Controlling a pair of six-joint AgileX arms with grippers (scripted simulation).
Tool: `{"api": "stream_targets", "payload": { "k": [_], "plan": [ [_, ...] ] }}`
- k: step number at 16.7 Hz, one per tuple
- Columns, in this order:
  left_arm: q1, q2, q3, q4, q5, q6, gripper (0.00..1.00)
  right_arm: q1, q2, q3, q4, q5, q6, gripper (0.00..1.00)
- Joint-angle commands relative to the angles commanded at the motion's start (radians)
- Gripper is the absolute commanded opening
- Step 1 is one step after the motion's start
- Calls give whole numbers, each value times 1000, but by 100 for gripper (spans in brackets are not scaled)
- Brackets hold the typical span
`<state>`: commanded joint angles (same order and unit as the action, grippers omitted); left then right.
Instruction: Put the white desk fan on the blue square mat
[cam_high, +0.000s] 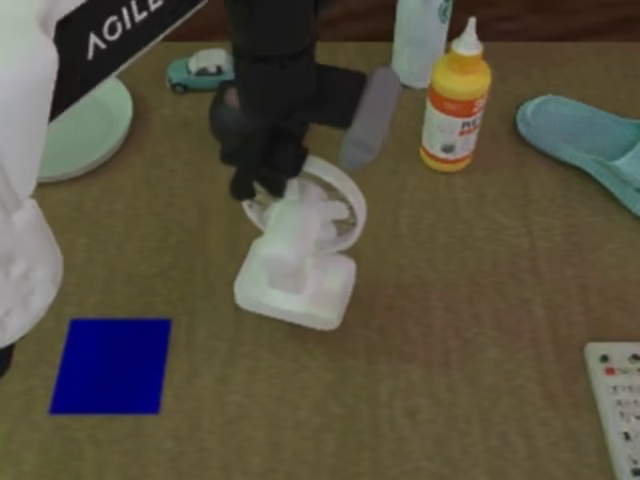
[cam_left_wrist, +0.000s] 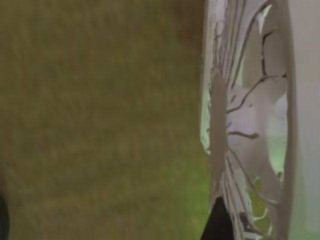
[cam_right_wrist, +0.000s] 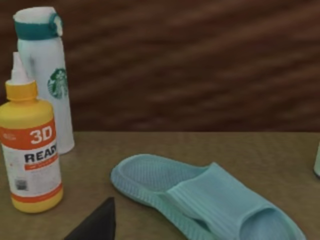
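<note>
The white desk fan (cam_high: 300, 270) stands upright near the table's middle, with its rounded square base toward the front. My left gripper (cam_high: 258, 185) hangs at the back left rim of the fan's round head. In the left wrist view its two dark fingertips stand far apart, so it is open, and the grilled head (cam_left_wrist: 250, 115) sits edge-on right beside one fingertip (cam_left_wrist: 217, 227). The blue square mat (cam_high: 112, 365) lies flat and bare at the front left, well apart from the fan. My right gripper (cam_right_wrist: 100, 227) is parked outside the top view, beside a slipper.
At the back stand a yellow glue bottle (cam_high: 455, 100), a white tumbler (cam_high: 420, 35) and a toy car (cam_high: 203, 68). A pale green plate (cam_high: 85, 130) lies back left, a mint slipper (cam_high: 590, 140) back right, a keypad (cam_high: 615, 400) front right.
</note>
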<state>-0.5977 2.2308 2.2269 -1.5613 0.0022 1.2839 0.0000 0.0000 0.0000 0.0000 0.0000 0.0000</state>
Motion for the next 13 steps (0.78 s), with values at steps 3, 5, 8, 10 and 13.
{"api": "stream_targets", "payload": {
  "k": [3,5,8,10,13],
  "plan": [
    [3,3,25,-25,1,-2,0,0,0,0,0,0,0,100],
    [-3,-1,23,-21,0,0,0,0,0,0,0,0,0,100],
    [-3,-2,15,-32,-6,-29,0,0,0,0,0,0,0,100],
    [0,-7,-5,-52,-18,-98,0,0,0,0,0,0,0,100],
    [12,-30,-57,-88,-42,-286,0,0,0,0,0,0,0,100]
  ]
}}
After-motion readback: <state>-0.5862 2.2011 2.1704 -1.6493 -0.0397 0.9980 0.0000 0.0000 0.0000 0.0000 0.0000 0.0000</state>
